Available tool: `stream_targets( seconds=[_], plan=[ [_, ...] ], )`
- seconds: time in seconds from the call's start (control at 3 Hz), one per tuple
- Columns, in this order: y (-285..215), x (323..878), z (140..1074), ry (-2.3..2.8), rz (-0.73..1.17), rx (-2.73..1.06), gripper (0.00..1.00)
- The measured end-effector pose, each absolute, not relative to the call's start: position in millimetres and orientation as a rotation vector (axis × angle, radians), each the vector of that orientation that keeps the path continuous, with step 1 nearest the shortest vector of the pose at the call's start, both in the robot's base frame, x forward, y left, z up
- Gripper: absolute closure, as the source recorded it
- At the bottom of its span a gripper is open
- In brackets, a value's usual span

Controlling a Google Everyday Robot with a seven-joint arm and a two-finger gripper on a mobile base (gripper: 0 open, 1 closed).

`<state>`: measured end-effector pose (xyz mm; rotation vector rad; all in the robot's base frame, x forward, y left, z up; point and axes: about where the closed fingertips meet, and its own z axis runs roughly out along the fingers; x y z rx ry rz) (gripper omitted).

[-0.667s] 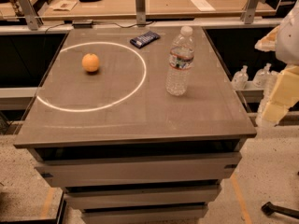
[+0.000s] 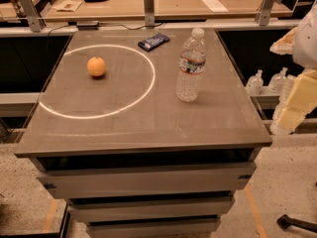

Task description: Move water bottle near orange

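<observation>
Right now the gripper [image 2: 296, 103] hangs off the right edge of the table [image 2: 208, 128], clear of everything on it. It's spread wide open. The water bottle [image 2: 190, 66] stands upright on the tabletop, off to the gripper's left and a bit further from the robot, well apart from it. The orange [image 2: 96, 66] sits further left again, beyond the bottle, inside a white ring [image 2: 152, 78] marked on the surface. The bottle is just outside that ring. A dark packet [image 2: 153, 41] lies past the bottle, on its left, near but not touching.

Handling, as a judgement: thin clear plastic w/ ribs, so prob. light-ish and a little springy — it'll dent under a hard squeeze and may slip if pinched lightly. It's tall and narrow, i.e. easy to tip w/ a sideways nudge. Best hold looks like the mid body, at or just under the dark label band — not the cap, not the tapered shoulder. The orange is round and could roll if bumped, so the bottle should go down beside it, not against it.
</observation>
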<state>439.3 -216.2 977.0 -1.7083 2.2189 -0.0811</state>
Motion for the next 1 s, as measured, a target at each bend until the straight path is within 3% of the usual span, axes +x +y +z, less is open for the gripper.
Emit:
stream_targets(
  seconds=[0.33,1.0],
  plan=[
    [-216.3,441.8,972.0,2.169,0.039,-1.673,0.0],
    [-224.4,467.9,944.5,1.957,0.464,-1.49,0.0]
  ],
)
